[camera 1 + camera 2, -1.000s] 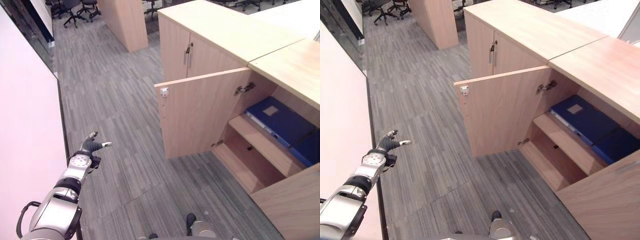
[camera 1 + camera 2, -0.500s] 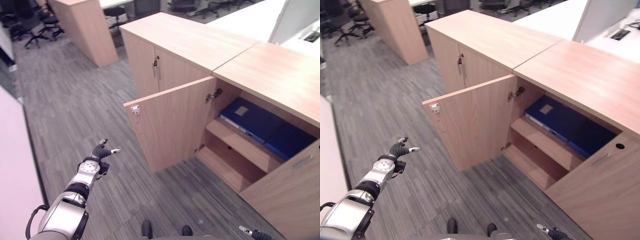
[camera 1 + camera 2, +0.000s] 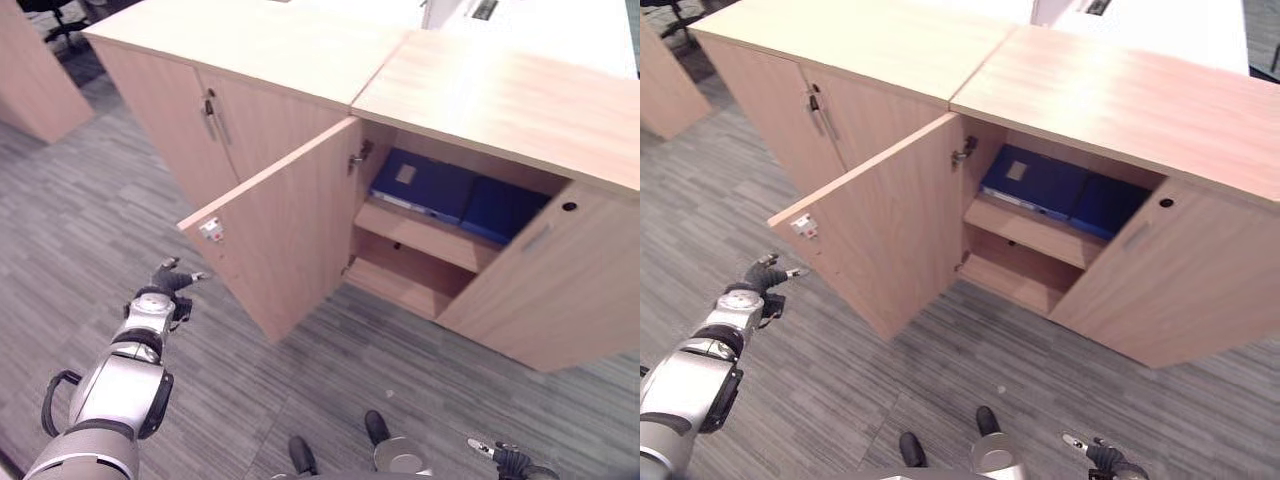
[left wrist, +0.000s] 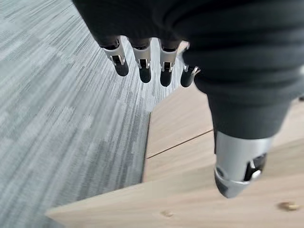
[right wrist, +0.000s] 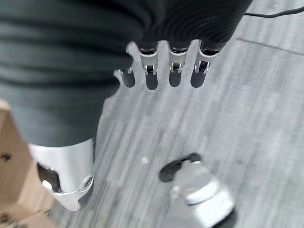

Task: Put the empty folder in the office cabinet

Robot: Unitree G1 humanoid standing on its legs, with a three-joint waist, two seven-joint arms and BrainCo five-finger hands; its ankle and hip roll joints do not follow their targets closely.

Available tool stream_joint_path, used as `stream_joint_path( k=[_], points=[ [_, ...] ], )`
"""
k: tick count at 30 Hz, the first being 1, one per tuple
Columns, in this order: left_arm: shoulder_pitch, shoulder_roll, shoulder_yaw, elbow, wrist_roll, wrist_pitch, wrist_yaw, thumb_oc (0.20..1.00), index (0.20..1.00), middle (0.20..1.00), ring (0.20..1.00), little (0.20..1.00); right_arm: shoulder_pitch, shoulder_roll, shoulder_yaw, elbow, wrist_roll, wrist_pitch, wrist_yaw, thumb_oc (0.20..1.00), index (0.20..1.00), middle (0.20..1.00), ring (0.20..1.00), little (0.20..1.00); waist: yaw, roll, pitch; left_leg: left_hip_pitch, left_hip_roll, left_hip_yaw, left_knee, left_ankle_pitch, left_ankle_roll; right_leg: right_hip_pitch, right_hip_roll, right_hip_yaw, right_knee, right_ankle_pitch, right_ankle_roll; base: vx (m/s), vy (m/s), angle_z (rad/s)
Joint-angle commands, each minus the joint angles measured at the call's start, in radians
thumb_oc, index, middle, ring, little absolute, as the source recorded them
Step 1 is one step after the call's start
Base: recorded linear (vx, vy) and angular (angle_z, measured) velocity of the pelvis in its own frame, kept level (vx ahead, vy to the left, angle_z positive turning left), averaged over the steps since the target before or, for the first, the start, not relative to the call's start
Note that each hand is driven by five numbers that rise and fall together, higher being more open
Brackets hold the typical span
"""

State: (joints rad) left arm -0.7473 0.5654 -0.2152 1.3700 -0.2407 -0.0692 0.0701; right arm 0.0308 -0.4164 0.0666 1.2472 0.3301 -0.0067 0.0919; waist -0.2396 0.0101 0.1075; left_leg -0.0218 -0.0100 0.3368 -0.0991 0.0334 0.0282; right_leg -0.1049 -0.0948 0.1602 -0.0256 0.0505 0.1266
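cabinet [image 3: 470, 90]: left door [image 3: 280, 235] swung wide, blue folders [image 3: 425, 185] lay on upper shelf | left hand [image 3: 165, 285] near door edge, fingers relaxed, empty | right hand [image 3: 1105, 458] low, relaxed, empty | grey striped carpet [image 3: 90, 230], closed cabinet [image 3: 215, 55] alongside

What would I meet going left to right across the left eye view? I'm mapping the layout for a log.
left hand → open cabinet door → blue folders on the upper shelf → closed cabinet door
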Motion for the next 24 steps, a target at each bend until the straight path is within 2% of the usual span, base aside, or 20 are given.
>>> stream_joint_path(
  k=[1,2,5,6,7,8,9,10,12,15,16,18,19,21,24],
  points=[
    [-0.080,0.024,-0.022,0.007,-0.025,-0.027,0.010,1.000,1.000,1.000,1.000,1.000,-0.004,-0.029,0.019,0.016,-0.029,0.000,0.011,1.000,1.000,1.000,1.000,1.000,0.009,-0.013,-0.043,0.017,0.009,-0.009,0.012,-0.085,-0.021,-0.045,-0.053,-0.056,0.053,-0.024,0.102,0.02,0.087,-0.21],
    [-0.107,-0.010,-0.053,-0.006,-0.019,-0.031,0.009,1.000,1.000,1.000,1.000,1.000,0.005,-0.025,0.022,0.017,-0.031,0.000,0.010,1.000,1.000,1.000,1.000,1.000,-0.003,-0.017,-0.044,0.022,0.005,-0.003,0.012,-0.088,-0.017,-0.048,-0.056,-0.055,0.057,-0.018,0.106,0.02,0.064,-0.17],
    [-0.123,-0.038,-0.070,-0.014,-0.018,-0.034,0.012,1.000,1.000,1.000,1.000,1.000,0.006,-0.020,0.024,0.018,-0.030,0.001,0.007,1.000,1.000,1.000,1.000,1.000,-0.012,-0.019,-0.044,0.023,0.003,-0.002,0.012,-0.090,-0.016,-0.050,-0.058,-0.056,0.059,-0.016,0.108,0.01,0.037,-0.15],
    [-0.141,-0.093,-0.100,-0.039,-0.016,-0.039,0.015,1.000,1.000,1.000,1.000,1.000,0.003,-0.012,0.029,0.015,-0.029,-0.001,-0.001,1.000,1.000,1.000,1.000,1.000,-0.023,-0.021,-0.044,0.022,-0.001,-0.001,0.012,-0.091,-0.014,-0.056,-0.062,-0.059,0.066,-0.013,0.110,0.00,0.024,-0.10],
    [-0.141,-0.093,-0.100,-0.040,-0.016,-0.039,0.015,1.000,1.000,1.000,1.000,1.000,0.003,-0.012,0.029,0.015,-0.029,-0.001,-0.001,1.000,1.000,1.000,1.000,1.000,-0.023,-0.021,-0.044,0.022,-0.001,-0.001,0.012,-0.091,-0.014,-0.056,-0.062,-0.059,0.066,-0.013,0.110,-0.01,0.034,0.03],
    [-0.148,-0.129,-0.118,-0.059,-0.013,-0.042,0.019,1.000,1.000,1.000,1.000,1.000,0.000,-0.009,0.030,0.014,-0.028,-0.003,-0.006,1.000,1.000,1.000,1.000,1.000,-0.026,-0.021,-0.044,0.020,-0.004,-0.002,0.012,-0.092,-0.013,-0.060,-0.065,-0.064,0.070,-0.010,0.113,-0.01,0.044,0.04],
    [-0.157,-0.205,-0.177,-0.117,0.033,-0.052,0.029,1.000,1.000,1.000,1.000,1.000,-0.007,0.000,0.035,0.012,-0.022,-0.005,-0.014,1.000,1.000,1.000,1.000,1.000,-0.033,-0.019,-0.042,0.022,-0.010,-0.004,0.012,-0.096,-0.008,-0.063,-0.072,-0.069,0.072,-0.006,0.116,-0.02,0.059,0.09],
    [-0.153,-0.247,-0.213,-0.154,0.070,-0.061,0.039,1.000,1.000,1.000,1.000,1.000,-0.010,0.004,0.038,0.007,-0.021,-0.007,-0.018,1.000,1.000,1.000,1.000,1.000,-0.033,-0.018,-0.039,0.024,-0.014,-0.007,0.012,-0.098,-0.005,-0.063,-0.075,-0.075,0.074,-0.005,0.117,-0.01,0.057,0.10],
    [-0.137,-0.311,-0.275,-0.222,0.133,-0.071,0.052,1.000,1.000,1.000,1.000,1.000,-0.013,0.011,0.035,0.004,-0.013,-0.009,-0.023,1.000,1.000,1.000,1.000,1.000,-0.031,-0.016,-0.035,0.027,-0.019,-0.012,0.012,-0.100,-0.002,-0.062,-0.083,-0.084,0.079,-0.001,0.119,-0.01,0.036,0.17],
    [-0.108,-0.390,-0.414,-0.389,0.304,-0.090,0.071,1.000,1.000,1.000,1.000,1.000,-0.028,0.031,0.032,0.009,0.005,-0.013,-0.037,1.000,1.000,1.000,1.000,1.000,-0.019,-0.010,-0.027,0.026,-0.027,-0.028,0.012,-0.099,0.003,-0.057,-0.095,-0.101,0.082,0.002,0.119,-0.02,0.030,0.26],
    [-0.108,-0.390,-0.414,-0.389,0.304,-0.090,0.071,1.000,1.000,1.000,1.000,1.000,-0.028,0.031,0.032,0.009,0.005,-0.013,-0.037,1.000,1.000,1.000,1.000,1.000,-0.019,-0.010,-0.027,0.026,-0.027,-0.028,0.012,-0.099,0.003,-0.057,-0.095,-0.101,0.082,0.002,0.119,-0.01,0.018,0.23],
    [-0.059,-0.447,-0.501,-0.542,0.376,-0.120,0.040,1.000,1.000,1.000,1.000,1.000,-0.050,0.049,0.025,0.035,0.013,-0.015,-0.053,1.000,1.000,1.000,1.000,1.000,-0.010,-0.006,-0.017,0.030,-0.034,-0.048,0.012,-0.106,0.008,-0.045,-0.105,-0.126,0.088,-0.006,0.121,-0.01,0.013,0.21],
    [-0.059,-0.446,-0.501,-0.543,0.376,-0.120,0.040,1.000,1.000,1.000,1.000,1.000,-0.050,0.049,0.025,0.035,0.013,-0.015,-0.053,1.000,1.000,1.000,1.000,1.000,-0.009,-0.006,-0.019,0.026,-0.034,-0.046,0.012,-0.103,0.008,-0.048,-0.104,-0.124,0.086,-0.002,0.121,-0.01,0.006,0.31],
    [-0.003,-0.459,-0.579,-0.701,0.394,-0.157,-0.025,1.000,1.000,1.000,1.000,1.000,-0.066,0.064,0.013,0.060,0.023,-0.022,-0.065,1.000,1.000,1.000,1.000,1.000,0.003,0.000,-0.017,0.027,-0.041,-0.066,0.013,-0.109,0.013,-0.041,-0.113,-0.144,0.090,-0.007,0.122,0.00,0.017,0.30],
    [0.061,-0.451,-0.641,-0.861,0.320,-0.179,-0.115,1.000,1.000,1.000,1.000,1.000,-0.086,0.073,0.005,0.089,0.036,-0.024,-0.068,1.000,1.000,1.000,1.000,1.000,0.021,0.006,-0.013,0.027,-0.047,-0.082,0.014,-0.113,0.017,-0.033,-0.118,-0.161,0.093,-0.011,0.120,0.00,0.004,0.02]
  ],
)
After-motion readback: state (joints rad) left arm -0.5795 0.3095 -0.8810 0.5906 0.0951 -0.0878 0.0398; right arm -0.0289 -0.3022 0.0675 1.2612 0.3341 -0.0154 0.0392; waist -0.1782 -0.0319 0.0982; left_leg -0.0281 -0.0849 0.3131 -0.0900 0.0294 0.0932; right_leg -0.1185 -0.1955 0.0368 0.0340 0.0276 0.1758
